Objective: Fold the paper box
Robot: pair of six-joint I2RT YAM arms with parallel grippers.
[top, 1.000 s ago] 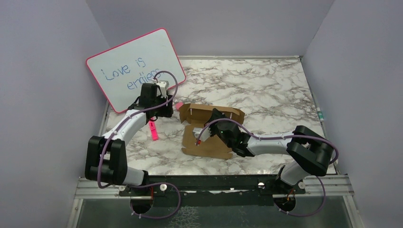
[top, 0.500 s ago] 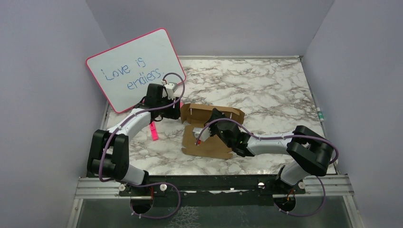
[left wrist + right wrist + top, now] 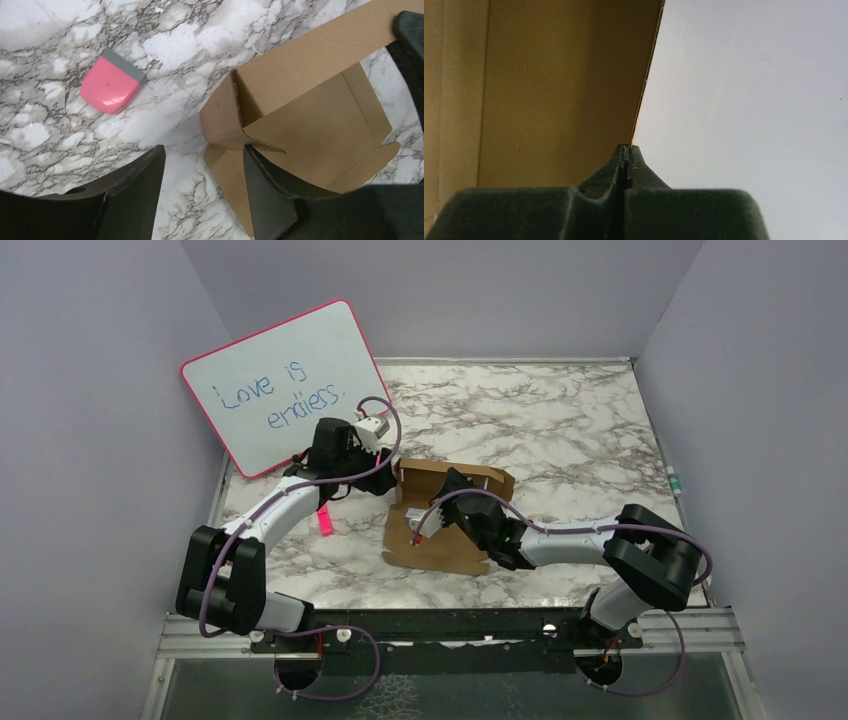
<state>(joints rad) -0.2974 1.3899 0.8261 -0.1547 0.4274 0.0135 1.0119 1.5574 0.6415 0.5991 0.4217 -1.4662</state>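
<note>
The right gripper [image 3: 626,150] is lodged at the far wall, inside the paper box [image 3: 450,545]. The box is plain brown corrugated card with creased flaps and a notched near edge. It is laid on the marble-patterned table [image 3: 560,430] between the two arms, with its far wall raised. In the right wrist view the black fingers [image 3: 610,175] are pressed together along a hairline seam. A smooth tan panel fills the left of that view, and its cut edge runs down to the fingertips. Whether card is pinched there cannot be told.

The left gripper [image 3: 202,155] is set at the box's far-left corner with its jaws spread. The upright corner, where the raised wall meets a folded end flap, stands just ahead of the gap, and one finger overlaps a flat flap.

A rounded pink eraser [image 3: 112,86] with a grey band lies on the marble just beside the box. It is shown by the left wrist camera alone. A pink marker [image 3: 325,523] is shown only from above. Farthest back, a pink-framed whiteboard [image 3: 285,370] bearing blue handwriting is propped at the back-left of the table.
</note>
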